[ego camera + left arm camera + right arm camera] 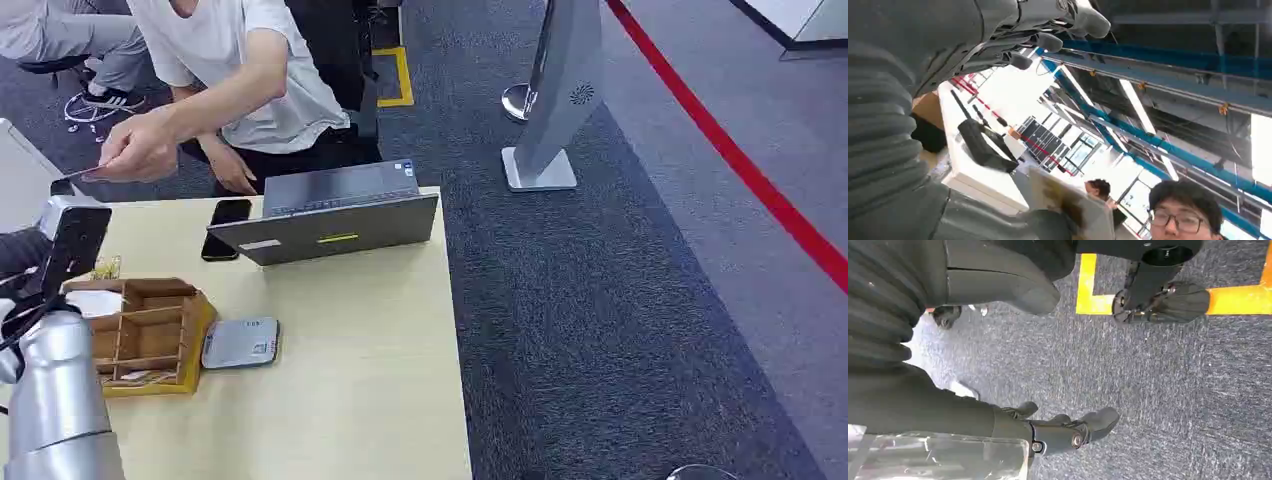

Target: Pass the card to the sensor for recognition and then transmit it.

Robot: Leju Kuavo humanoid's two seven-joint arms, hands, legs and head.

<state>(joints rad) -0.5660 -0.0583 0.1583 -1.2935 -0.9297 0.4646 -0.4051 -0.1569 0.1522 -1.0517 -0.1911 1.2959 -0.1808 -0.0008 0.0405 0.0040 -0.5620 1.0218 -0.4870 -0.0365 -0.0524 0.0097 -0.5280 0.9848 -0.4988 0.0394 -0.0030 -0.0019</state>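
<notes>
- Person [230, 60]: in a white T-shirt, seated at the far side of the table, one arm stretched out to the left.
- Person's hand [140, 148]: pinches the card [82, 173], which shows edge-on as a thin dark strip above the far left corner of the table.
- Card, left wrist view: a pale, blurred rectangle just beyond the thumb [998, 222]; whether the two touch cannot be told.
- Left hand [1013, 60]: fingers [1048, 41] spread well apart from the thumb, nothing clasped between them. In the head view it is a dark shape at the left edge [18, 255], above the silver forearm.
- Right hand [998, 365]: hangs over grey carpet, dark fingers [1073, 432] loosely bent and apart from the thick thumb, holding nothing.
- Upright black-faced shape [75, 235]: part of the robot's left arm, at the far left of the table.
- Table [360, 380]: pale wood top.
- Wooden organiser box [140, 335]: open compartments, on the near left, resting on a yellow base.
- Flat grey pad [240, 342]: touches the right side of the box.
- Laptop [330, 215]: grey, at the far edge, its back towards the robot.
- Black phone [225, 228]: flat, just left of the laptop.
- Silver floor stand [555, 100]: on the carpet, to the right of the table.
</notes>
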